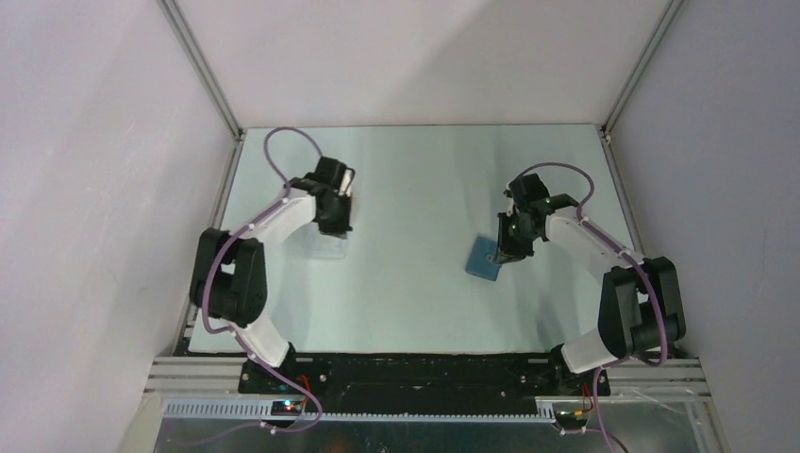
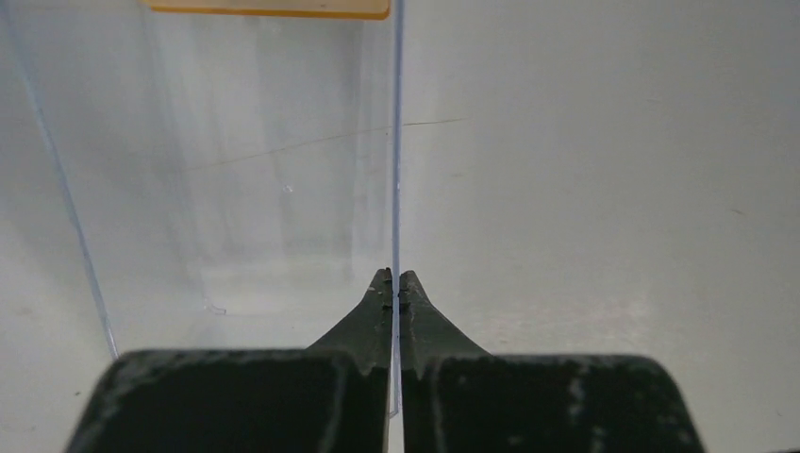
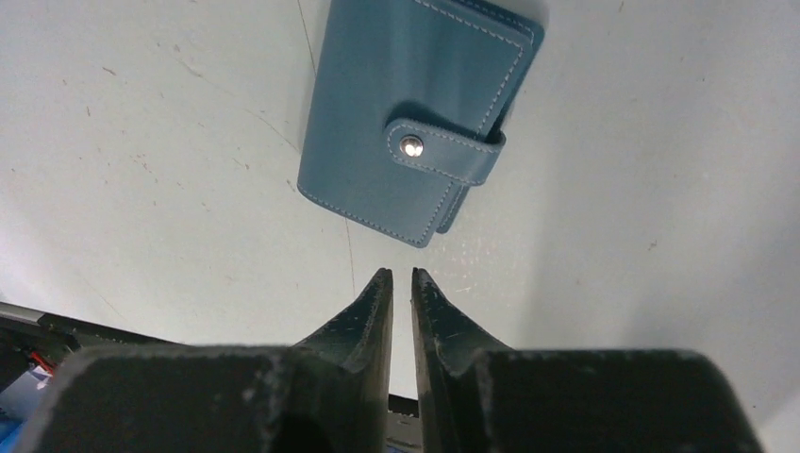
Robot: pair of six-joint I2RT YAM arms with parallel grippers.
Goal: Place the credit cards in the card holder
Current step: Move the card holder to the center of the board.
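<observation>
Right wrist view first: the card holder (image 3: 415,113) lies flat on the counter (image 3: 141,170), folded shut, with its strap (image 3: 443,151) snapped down over the free edge. The right jaws hang just short of its near corner. They're narrowed to a slit, with nothing between them, and they don't touch it.

The holder looks light and soft, stitched, and probably springy at the fold. My guess is it skates on this smooth top if pushed from one side. So the strap tab is the place to take hold, with the body pinned down.

Over to the left wrist: the left jaws are pinched tight on a thin upright wall of the clear plastic piece (image 2: 236,189). One orange credit card (image 2: 269,8) peeks in at its far end, only an edge in shot. I can't tell whether it sits inside or behind, or whether more cards are with it.

A card like that should be stiff, thin and slick, and awkward to lift off a flat surface. An edge grip looks like the way to take it. That clear wall looks slippery too.

Top external: the holder and the plastic piece sit well apart, with pale bare counter between them. Plain walls (image 1: 85,236) close in on three sides.
</observation>
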